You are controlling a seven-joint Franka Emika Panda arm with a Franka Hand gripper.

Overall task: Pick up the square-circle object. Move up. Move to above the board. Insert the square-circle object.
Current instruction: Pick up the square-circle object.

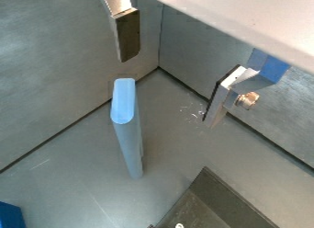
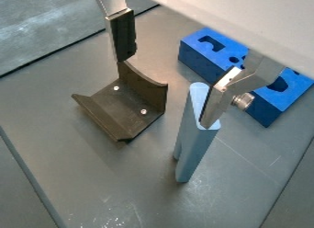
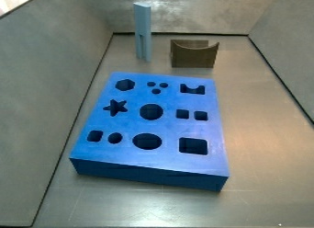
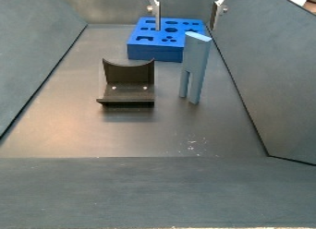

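- Gripper (image 2: 172, 57) hangs above the floor, jaws spread wide, nothing between the fingers (image 2: 121, 37). It isn't touching any part.
- Square-circle object (image 2: 196, 131) stands on the floor below the gripper, under the gap between the fingers and nearer the angled one. Its top is below the fingertips.
- Long axis vertical, upright. Bottom end is split into two thin legs, seen in a side view (image 4: 194, 70).
- Brown fixture (image 2: 124, 103), the curved bracket on a plate, sits just beside the object, under the straight finger, apart from it.
- Board (image 3: 156, 121) lies flat on the floor past the object from the gripper, well apart from both fingers. Cut-outs face up: star, circles, squares, hexagon.
- Nothing blocks the space between the jaws and the object's top.
- Count: one square-circle object, one board, one fixture, one gripper.
- Grey enclosure walls (image 4: 37, 57) on the sides.
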